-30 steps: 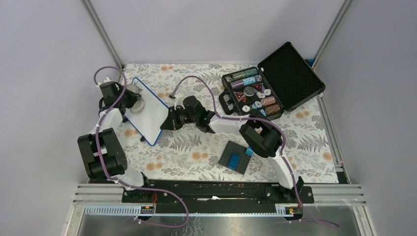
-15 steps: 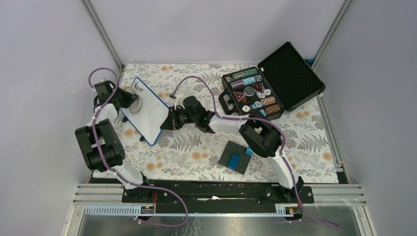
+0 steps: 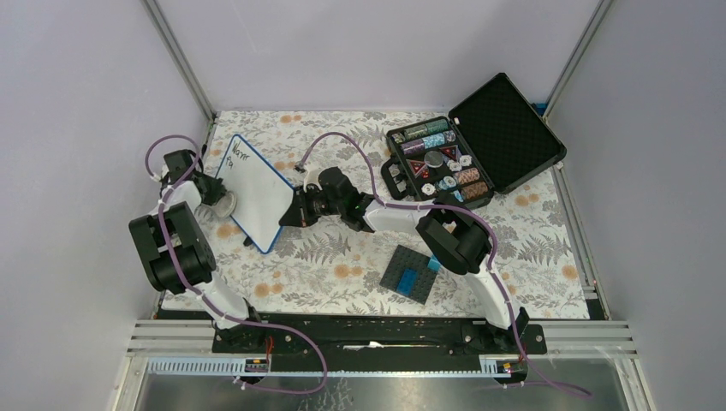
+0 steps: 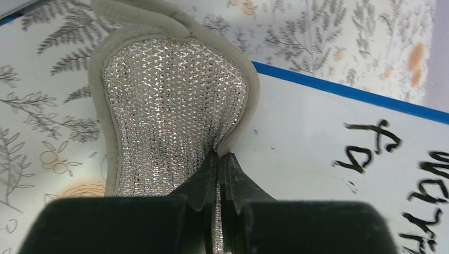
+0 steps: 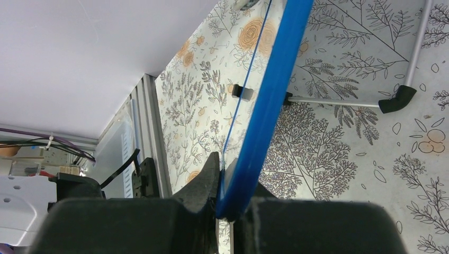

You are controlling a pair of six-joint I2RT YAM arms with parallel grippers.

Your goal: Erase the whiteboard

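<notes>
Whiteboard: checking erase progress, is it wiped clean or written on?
Written on: dark handwriting marks the far corner of the whiteboard; the rest looks blank.

The only writing stands on the whiteboard (image 3: 261, 197): dark handwriting (image 3: 237, 159) in two lines near its far end. The upper line reads roughly "Water". The short lower word starts with F, and the rest is unclear.

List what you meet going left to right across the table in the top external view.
left gripper pinching the silvery pad → whiteboard → right gripper clamped on the whiteboard's right edge → open black case. The studded plate overlaps the case's span, so it is left out.
</notes>
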